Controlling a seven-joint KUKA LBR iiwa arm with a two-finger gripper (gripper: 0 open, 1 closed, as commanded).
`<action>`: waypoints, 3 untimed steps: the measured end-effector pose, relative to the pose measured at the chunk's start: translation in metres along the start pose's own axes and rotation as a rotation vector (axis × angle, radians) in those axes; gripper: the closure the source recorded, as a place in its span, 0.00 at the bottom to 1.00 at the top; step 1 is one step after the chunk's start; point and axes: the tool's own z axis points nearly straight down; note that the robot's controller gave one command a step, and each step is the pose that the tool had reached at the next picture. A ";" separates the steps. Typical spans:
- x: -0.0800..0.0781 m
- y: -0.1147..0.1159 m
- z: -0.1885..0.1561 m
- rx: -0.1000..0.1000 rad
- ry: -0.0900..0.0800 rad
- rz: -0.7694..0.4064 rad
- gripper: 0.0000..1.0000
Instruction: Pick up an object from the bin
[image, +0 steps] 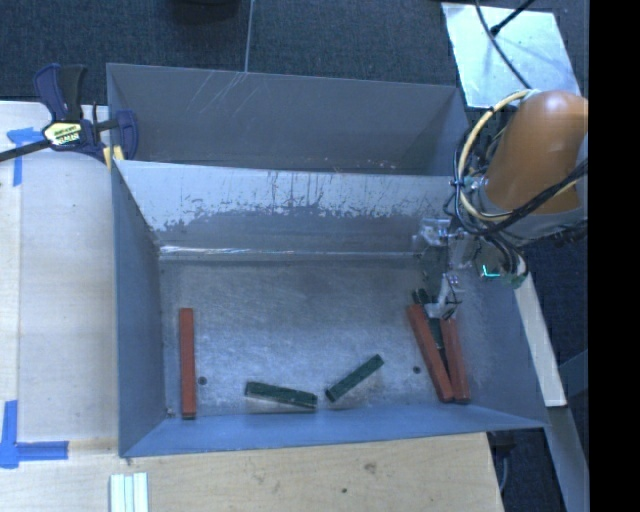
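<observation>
Gripper (443, 297): at right side of bin (135, 330), over upper end of paired red-brown bars (438, 352); opening cannot be told. Bars likely rigid, light, smooth; take one across narrow width, mid-length.

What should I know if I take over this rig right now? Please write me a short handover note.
Gripper: low at the right side of the bin, at the upper ends of the pair of red-brown bars that lie side by side there.
Other things: a single red-brown bar by the left wall; two dark green bars near the front wall, a third between the paired red-brown bars.
Done: nothing is lifted; all six bars lie on the floor.
Left: grasp one bar and lift it out.
</observation>
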 end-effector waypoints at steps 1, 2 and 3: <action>0.071 0.005 0.047 0.000 -0.001 -0.434 0.00; 0.098 0.153 0.077 -0.002 -0.004 -0.397 0.00; 0.096 0.147 0.076 0.001 -0.006 -0.391 1.00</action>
